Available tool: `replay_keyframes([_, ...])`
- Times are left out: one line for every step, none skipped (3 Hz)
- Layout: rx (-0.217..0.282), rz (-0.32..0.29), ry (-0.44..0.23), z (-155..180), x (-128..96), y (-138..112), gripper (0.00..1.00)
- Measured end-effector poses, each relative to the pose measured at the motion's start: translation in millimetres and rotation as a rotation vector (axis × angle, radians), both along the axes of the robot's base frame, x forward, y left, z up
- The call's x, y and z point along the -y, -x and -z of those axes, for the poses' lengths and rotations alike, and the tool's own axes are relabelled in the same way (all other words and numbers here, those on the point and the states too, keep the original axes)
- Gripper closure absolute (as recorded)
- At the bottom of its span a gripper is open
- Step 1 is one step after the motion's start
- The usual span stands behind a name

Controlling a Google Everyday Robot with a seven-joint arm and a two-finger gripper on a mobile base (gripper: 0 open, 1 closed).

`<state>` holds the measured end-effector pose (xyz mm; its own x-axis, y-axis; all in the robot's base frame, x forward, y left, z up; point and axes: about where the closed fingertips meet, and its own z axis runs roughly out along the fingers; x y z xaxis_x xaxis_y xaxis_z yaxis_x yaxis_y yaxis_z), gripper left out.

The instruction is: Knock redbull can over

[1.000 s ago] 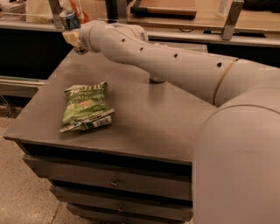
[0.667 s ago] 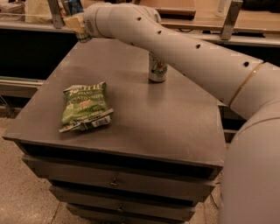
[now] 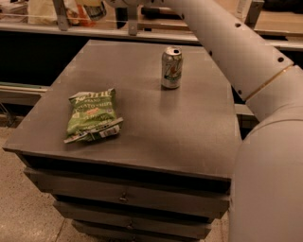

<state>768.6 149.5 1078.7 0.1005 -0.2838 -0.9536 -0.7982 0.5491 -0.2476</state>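
Observation:
The redbull can is partly in view at the top edge of the camera view. My white arm (image 3: 222, 42) reaches from the lower right up across the back right of the table to the top edge. My gripper (image 3: 93, 8) is at the top left edge, above and beyond the table's far side, mostly cut off by the frame. A wider silver-white can (image 3: 171, 67) with green and red marks stands upright at the table's back middle, apart from the arm.
A green chip bag (image 3: 92, 115) lies flat at the left front of the grey table (image 3: 156, 137). Drawers (image 3: 128, 194) sit under the table's front edge. A counter with posts (image 3: 60, 14) and clutter runs behind the table.
The arm has risen and swung away from over the table, uncovering the silver-white can. The gripper has moved up to the top edge. The redbull can near it has moved up to the top edge too.

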Motion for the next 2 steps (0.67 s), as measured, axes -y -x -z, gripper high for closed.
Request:
replay_keyframes([0.126,-0.047,0.176,-21,24,-2,1.00])
replay_keyframes([0.221,-0.131,0.366,-19,35,2,1.00])
